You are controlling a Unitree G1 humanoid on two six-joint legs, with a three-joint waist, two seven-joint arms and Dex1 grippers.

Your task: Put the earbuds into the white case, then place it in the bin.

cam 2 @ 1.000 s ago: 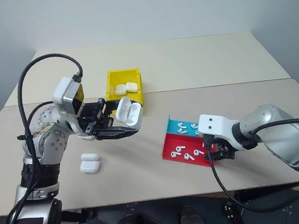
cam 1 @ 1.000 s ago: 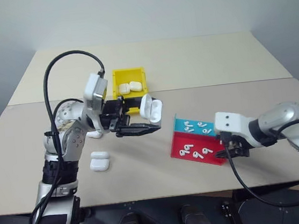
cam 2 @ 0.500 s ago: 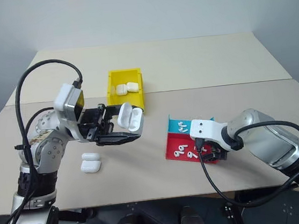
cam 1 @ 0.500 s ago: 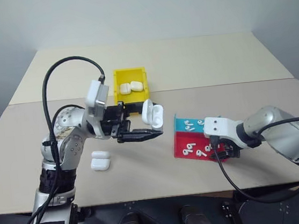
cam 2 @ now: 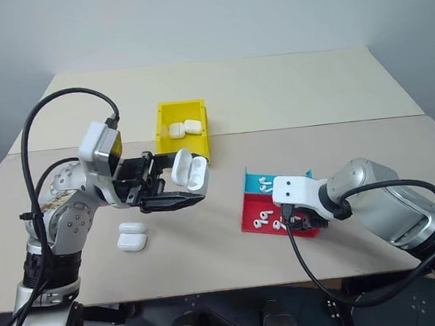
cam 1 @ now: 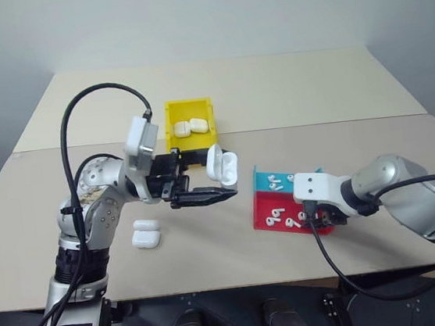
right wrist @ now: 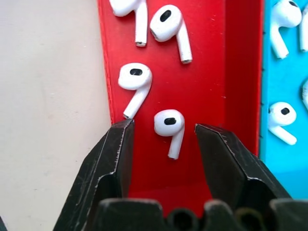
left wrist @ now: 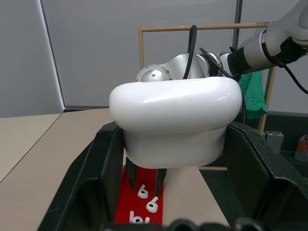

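Note:
My left gripper [cam 1: 208, 186] is shut on the white case [cam 1: 222, 165] and holds it above the table just in front of the yellow bin [cam 1: 170, 122]. The case's lid is flipped open. In the left wrist view the case [left wrist: 175, 120] sits between both black fingers [left wrist: 103, 168]. My right gripper [right wrist: 164, 129] is low over the near corner of the red tray [right wrist: 211, 72]. Its fingers stand open on either side of one earbud [right wrist: 170, 126] without touching it. More earbuds [right wrist: 136, 79] lie further along the tray.
Two closed white cases [cam 1: 190, 126] lie in the bin. Two others [cam 1: 144, 233] lie on the table below my left arm. A teal tray [cam 1: 260, 182] with several earbuds adjoins the red tray on its far side.
My right hand has edged a little leftward over the red tray's near corner. The left gripper has kept the open case in the same place.

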